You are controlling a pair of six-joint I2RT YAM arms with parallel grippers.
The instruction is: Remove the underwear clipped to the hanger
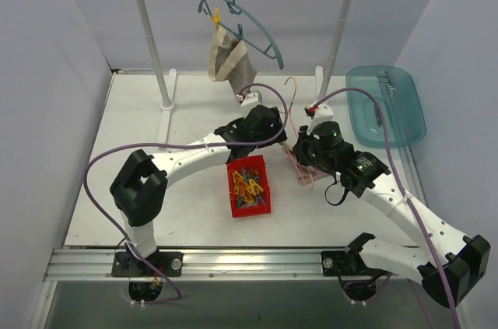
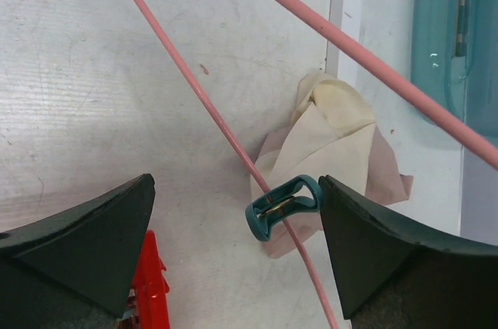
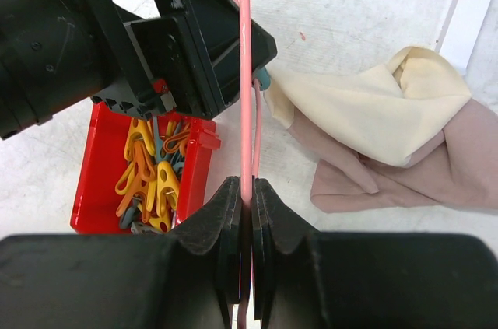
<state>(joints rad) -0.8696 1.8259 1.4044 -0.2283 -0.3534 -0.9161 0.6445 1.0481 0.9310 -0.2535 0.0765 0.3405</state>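
Pink hanger held above table, right of red clip bin. Cream underwear farther right of bin, not yet freed. Right gripper clenched on hanger wire, likely steadying it. Left gripper spread wide, poised over teal clip pinning underwear to hanger.

The white table is carrying most things here. Crumpled cream-and-pink underwear is lying on it just ahead of the left gripper's spread jaws, nearer the right-hand one. From the right gripper, it is lying ahead and to the right of the pressed-together jaws. A red bin of coloured clips is sitting left of those jaws. The pink hanger pinched between them is stretching forward over the tabletop. A teal tray is resting beyond the left gripper's right-hand jaw. A white rack is standing beyond both grippers.
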